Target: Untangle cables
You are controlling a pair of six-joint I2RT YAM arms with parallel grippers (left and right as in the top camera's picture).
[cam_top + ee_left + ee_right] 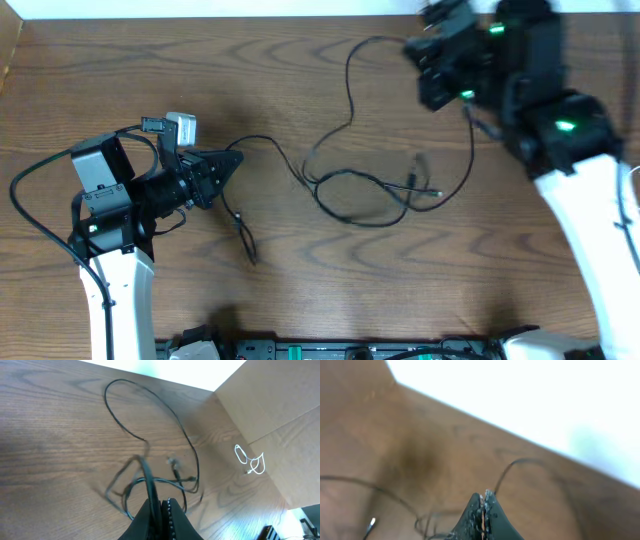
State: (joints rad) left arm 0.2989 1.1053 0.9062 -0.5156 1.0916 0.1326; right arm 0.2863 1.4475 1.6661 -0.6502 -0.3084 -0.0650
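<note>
**Cables (365,190): thin black strands tangled mid-desk (300,310)**

Left pincer (161,507) is clamped shut on one black strand. It leads out to a loose knot of loops and small plugs. Right pincer (483,502) is closed, with another loop rising beside its tips.

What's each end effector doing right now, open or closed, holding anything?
Left end effector: closed on a black cable.
Right end effector: closed; whether it grips anything cannot be told.

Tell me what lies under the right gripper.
A black cable runs in beneath the right gripper over the wooden table. From overhead, the gripper body covers the stretch underneath, so its end there cannot be seen.
</note>
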